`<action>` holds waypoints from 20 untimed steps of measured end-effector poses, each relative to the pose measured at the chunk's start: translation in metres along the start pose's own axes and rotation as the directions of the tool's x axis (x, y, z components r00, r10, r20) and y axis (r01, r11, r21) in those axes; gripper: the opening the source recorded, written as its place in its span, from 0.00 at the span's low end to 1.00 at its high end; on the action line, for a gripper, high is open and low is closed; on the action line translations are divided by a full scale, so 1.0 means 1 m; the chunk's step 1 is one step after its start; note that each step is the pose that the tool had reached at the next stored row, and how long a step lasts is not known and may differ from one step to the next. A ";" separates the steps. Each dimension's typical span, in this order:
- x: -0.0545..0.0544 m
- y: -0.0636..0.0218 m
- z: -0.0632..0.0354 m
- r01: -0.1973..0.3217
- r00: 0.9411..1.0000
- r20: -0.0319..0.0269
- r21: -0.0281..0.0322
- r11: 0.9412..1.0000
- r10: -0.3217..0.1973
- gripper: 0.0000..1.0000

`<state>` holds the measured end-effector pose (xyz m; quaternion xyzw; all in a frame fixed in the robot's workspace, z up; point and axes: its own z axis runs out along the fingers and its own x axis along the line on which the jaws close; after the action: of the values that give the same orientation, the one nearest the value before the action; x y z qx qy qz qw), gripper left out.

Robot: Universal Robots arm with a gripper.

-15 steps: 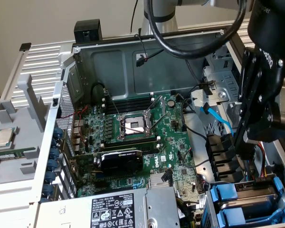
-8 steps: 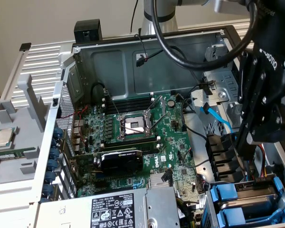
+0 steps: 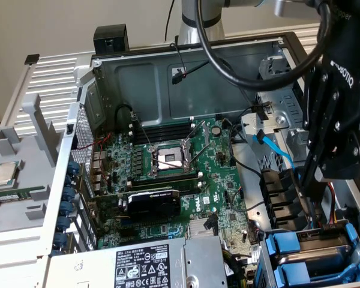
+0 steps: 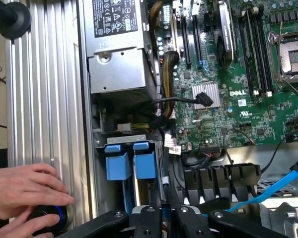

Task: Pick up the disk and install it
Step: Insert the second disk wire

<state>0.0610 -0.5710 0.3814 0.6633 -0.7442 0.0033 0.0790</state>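
Open computer case (image 3: 102, 90) | drive bay (image 3: 267, 261): blue-framed disk (image 4: 145, 163) seated | tool (image 4: 163, 218) above

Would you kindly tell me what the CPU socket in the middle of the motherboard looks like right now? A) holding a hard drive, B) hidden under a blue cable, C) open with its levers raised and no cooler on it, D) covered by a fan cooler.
C: in the exterior view the CPU socket lies bare on the motherboard, levers raised, no cooler.
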 end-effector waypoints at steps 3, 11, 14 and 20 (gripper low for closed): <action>0.001 -0.0017 0.0003 0.008 1.000 0.006 0.000 1.000 -0.008 0.16; 0.006 -0.0031 0.0067 0.038 0.999 0.012 0.003 0.999 -0.038 0.16; 0.008 -0.0037 0.0106 0.057 0.998 0.013 0.005 0.998 -0.057 0.16; 0.009 -0.0038 0.0148 0.102 0.995 0.019 0.010 0.995 -0.103 0.16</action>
<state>0.0621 -0.5823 0.3675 0.7009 -0.7099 -0.0038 0.0691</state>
